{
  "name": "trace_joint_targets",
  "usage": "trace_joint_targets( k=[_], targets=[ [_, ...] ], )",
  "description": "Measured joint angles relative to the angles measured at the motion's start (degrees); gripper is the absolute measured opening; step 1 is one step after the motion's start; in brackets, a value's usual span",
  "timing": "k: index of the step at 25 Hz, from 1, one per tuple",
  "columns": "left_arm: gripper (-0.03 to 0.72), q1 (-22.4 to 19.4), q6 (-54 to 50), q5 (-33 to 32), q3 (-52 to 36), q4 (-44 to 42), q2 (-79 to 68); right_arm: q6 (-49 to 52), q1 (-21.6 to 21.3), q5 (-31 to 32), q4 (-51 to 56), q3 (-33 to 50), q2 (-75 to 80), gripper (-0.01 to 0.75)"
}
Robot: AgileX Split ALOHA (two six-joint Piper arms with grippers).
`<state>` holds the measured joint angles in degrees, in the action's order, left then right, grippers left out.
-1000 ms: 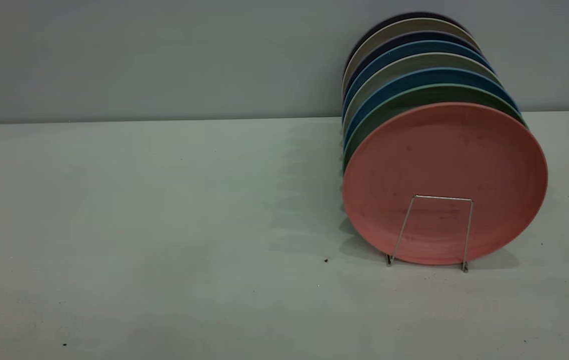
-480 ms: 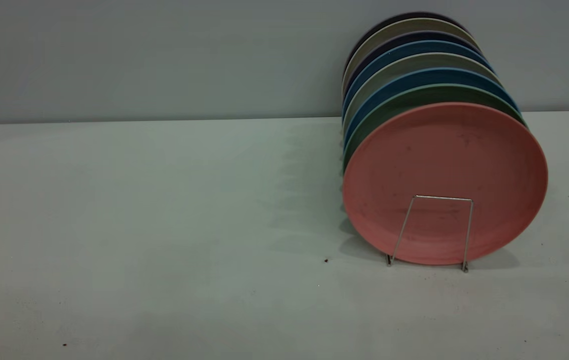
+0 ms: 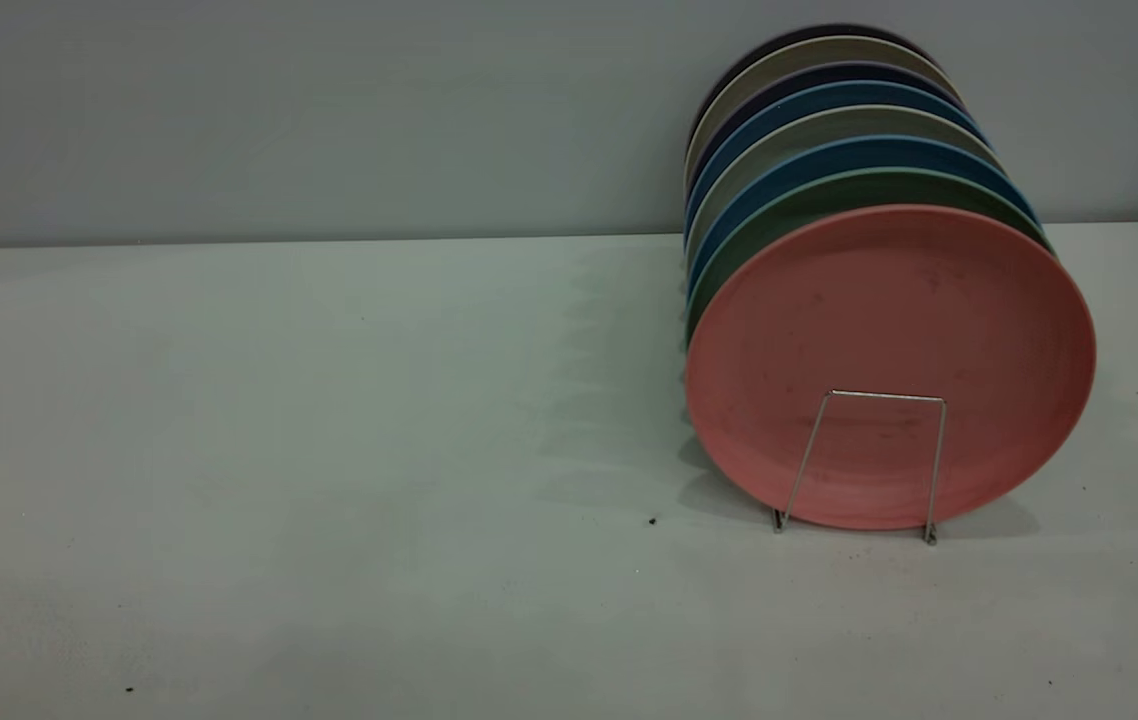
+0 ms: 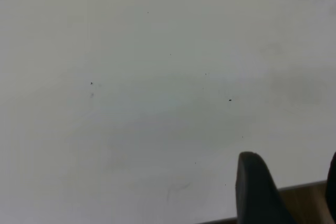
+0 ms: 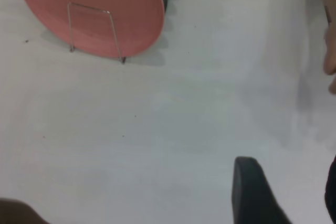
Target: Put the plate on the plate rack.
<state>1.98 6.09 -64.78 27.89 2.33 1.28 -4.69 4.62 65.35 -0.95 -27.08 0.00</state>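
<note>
Little of the robot shows. The left claw [image 4: 286, 190] appears as a matte black finger [image 4: 254, 190] with a rounded tip. The right claw [image 5: 283, 192] shows a similar dark, rounded, smooth finger [image 5: 252, 192].

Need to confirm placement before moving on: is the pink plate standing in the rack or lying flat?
Standing. The plate sits on edge at the front of the row, leaning back, with the plate rack loop across its lower face.

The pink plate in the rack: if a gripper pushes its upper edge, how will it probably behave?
The pink plate looks rigid, so it likely keeps its shape. Standing on edge behind the low wire loop of the rack, it could tip. Being round, it may roll if freed.
</note>
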Motion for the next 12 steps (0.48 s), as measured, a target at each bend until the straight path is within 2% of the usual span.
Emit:
trace_joint_targets(
  k=[12],
  targets=[
    [0.36,0.0,0.0,0.0,0.0,0.0,0.0,0.0,-0.84,0.0,0.0,0.0,-0.96,0.351]
  ],
)
